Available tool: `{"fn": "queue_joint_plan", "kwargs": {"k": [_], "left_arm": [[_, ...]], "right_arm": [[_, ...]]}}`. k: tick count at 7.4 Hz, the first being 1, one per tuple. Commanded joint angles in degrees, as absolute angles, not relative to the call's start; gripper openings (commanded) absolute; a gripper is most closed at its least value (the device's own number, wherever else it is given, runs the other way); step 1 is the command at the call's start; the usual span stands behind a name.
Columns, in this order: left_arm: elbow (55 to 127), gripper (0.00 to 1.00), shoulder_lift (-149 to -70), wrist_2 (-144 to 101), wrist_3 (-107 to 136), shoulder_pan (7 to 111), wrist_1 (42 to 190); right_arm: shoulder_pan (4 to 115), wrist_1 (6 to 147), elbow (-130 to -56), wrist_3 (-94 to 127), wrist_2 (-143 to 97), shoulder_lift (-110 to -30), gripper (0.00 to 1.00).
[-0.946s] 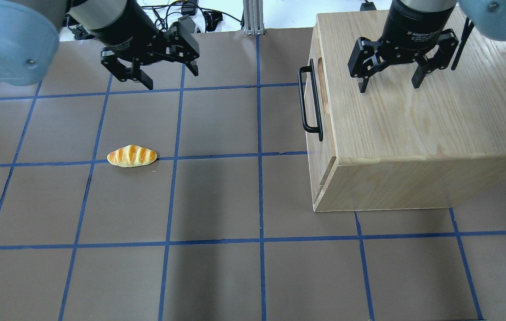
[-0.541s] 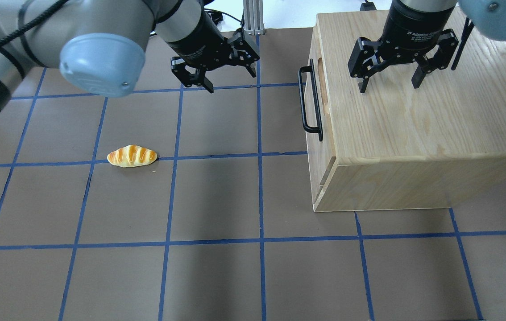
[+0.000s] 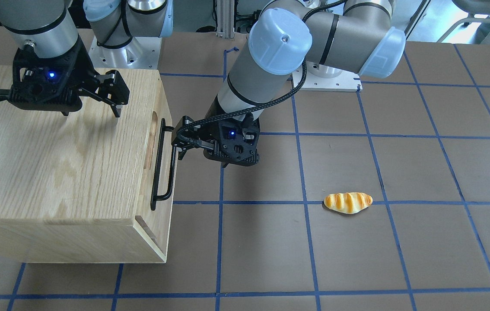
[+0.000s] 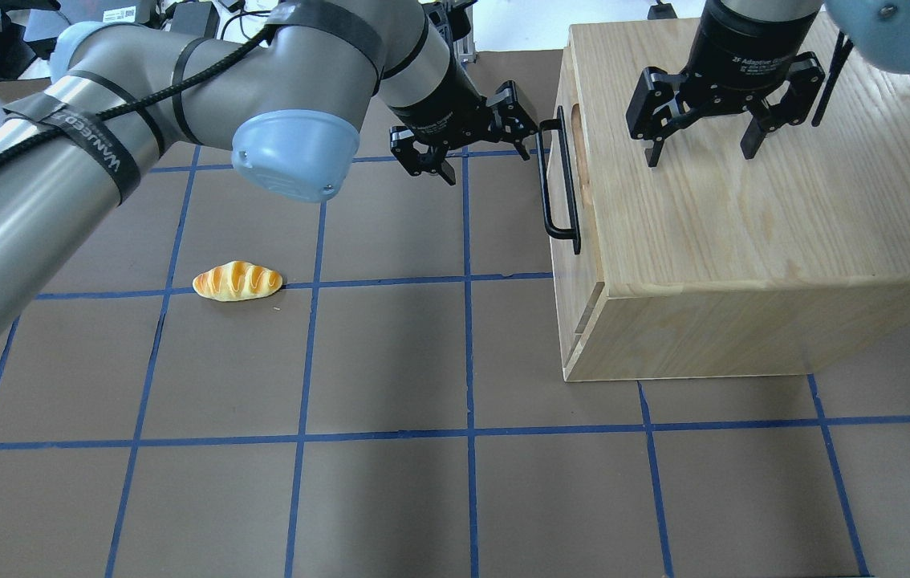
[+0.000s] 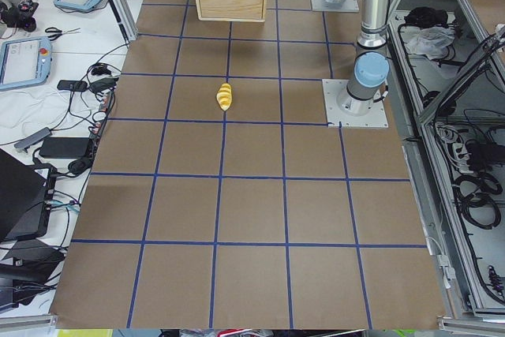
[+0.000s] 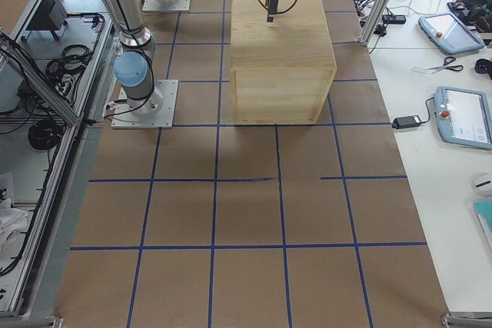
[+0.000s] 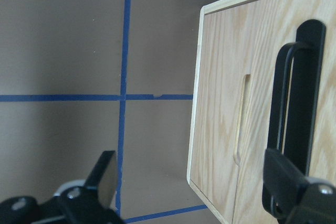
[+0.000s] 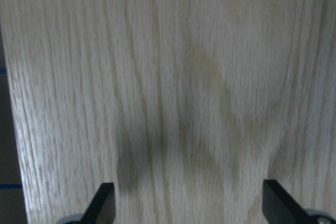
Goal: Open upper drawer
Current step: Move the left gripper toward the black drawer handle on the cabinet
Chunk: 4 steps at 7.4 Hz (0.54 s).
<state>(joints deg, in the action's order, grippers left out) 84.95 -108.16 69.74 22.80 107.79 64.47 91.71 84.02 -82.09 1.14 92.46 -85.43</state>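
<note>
The upper drawer [image 4: 587,257] is the shut top front of the light-wood cabinet [image 4: 744,233]. It has a long black bar handle [image 4: 558,181] and an oval slot [image 4: 579,144]. My left gripper [image 4: 491,164] is open and empty, just left of the handle's far end. In the left wrist view one finger [image 7: 286,182] overlaps the handle [image 7: 296,114] and the slot [image 7: 241,119] lies between the fingers. In the front-facing view the left gripper [image 3: 179,140] sits beside the handle [image 3: 163,164]. My right gripper [image 4: 700,152] is open and empty, over the cabinet top.
A toy bread roll [image 4: 237,281] lies on the brown table at the left, apart from both arms; it also shows in the front-facing view [image 3: 348,202]. The cabinet fills the table's right side. The left arm's elbow [image 4: 294,152] hangs over the table's far middle.
My left arm has swung right across the table's far side, bringing its open gripper from the far left up to the drawer handle. The right gripper and the drawer have not moved.
</note>
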Motion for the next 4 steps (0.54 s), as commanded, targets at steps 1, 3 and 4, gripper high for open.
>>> {"fn": "queue_joint_plan", "kwargs": {"k": [1, 3, 4], "left_arm": [[84.99, 1.0, -109.42, 68.04, 24.69, 108.72, 62.84], [85.08, 1.0, -109.6, 66.71, 25.4, 109.33, 62.75], [85.17, 1.0, -110.03, 66.53, 25.49, 109.34, 62.84]], "right_arm": [[91.67, 84.02, -82.09, 1.14, 92.46, -85.43, 1.0], [91.67, 84.02, -82.09, 1.14, 92.46, -85.43, 1.0], [91.76, 84.02, -82.09, 1.06, 92.46, -85.43, 1.0]]}}
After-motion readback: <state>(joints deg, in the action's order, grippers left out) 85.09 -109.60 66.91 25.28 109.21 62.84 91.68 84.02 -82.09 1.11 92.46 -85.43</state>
